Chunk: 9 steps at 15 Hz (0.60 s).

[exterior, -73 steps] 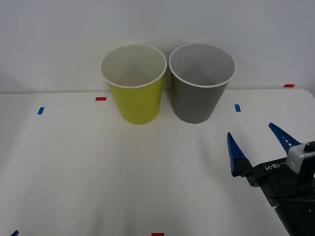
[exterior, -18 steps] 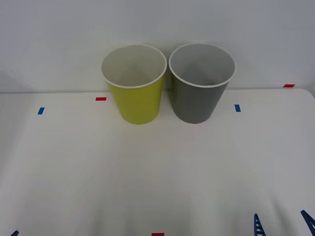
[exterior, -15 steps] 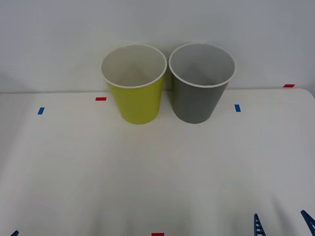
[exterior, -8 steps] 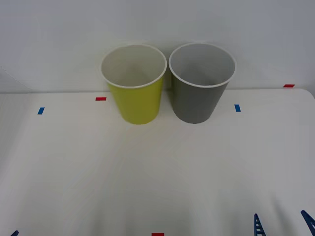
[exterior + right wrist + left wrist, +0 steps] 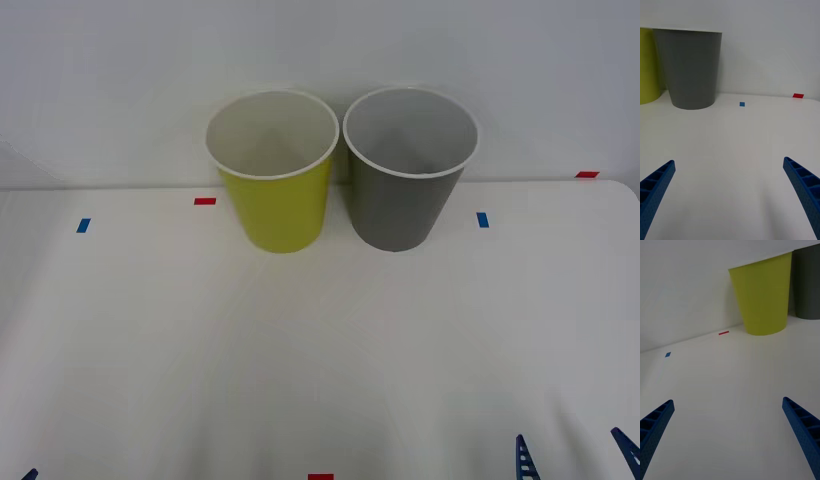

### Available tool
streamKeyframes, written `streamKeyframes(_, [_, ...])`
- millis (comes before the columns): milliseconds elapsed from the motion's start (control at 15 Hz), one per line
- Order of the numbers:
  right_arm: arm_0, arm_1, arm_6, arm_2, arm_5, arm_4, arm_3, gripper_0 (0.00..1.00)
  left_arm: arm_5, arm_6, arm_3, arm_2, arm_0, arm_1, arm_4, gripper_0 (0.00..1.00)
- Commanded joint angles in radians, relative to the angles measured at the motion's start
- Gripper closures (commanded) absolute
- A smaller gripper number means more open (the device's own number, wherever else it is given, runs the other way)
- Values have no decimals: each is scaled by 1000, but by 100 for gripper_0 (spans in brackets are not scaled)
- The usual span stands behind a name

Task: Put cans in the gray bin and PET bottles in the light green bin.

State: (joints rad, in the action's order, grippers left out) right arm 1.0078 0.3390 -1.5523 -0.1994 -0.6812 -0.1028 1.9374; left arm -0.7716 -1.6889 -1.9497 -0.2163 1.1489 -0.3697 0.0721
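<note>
hidden: bin floors cannot be made out from the front view; the gray bin (image 5: 410, 170) interior is seen as lighter gray wall, the light green bin (image 5: 272, 172) interior as whitish wall.
cut off: the right gripper (image 5: 577, 455) is cropped at the near right corner of the front view, with just two blue fingertips (image 5: 522, 458) poking in; the left gripper (image 5: 728, 435) is seen from its wrist view, with a blue speck at the near left corner of the front view that may belong to it.
bins: upright, side by side at the far edge of the white table (image 5: 320, 350), against the wall, rims nearly touching; green on the robot's left, gray on the right.
bins vs grippers: both bins are well apart from both grippers, far ahead across bare table.
right gripper: low over the near right of the table, fingers spread wide, nothing held, gray bin ahead.
left gripper: low over the near left, fingers spread wide, nothing held, green bin ahead.
tape marks: small red marks (image 5: 205, 201) and blue marks (image 5: 483, 219) are stuck on the table.
</note>
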Motion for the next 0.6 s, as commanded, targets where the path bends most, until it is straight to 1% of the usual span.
streamKeyframes(67, [0,0,0,0,0,0,0,0,0,0,0,0,0,0,0,0])
streamKeyframes(600, [0,0,0,0,0,0,0,0,0,0,0,0,0,0,0,0])
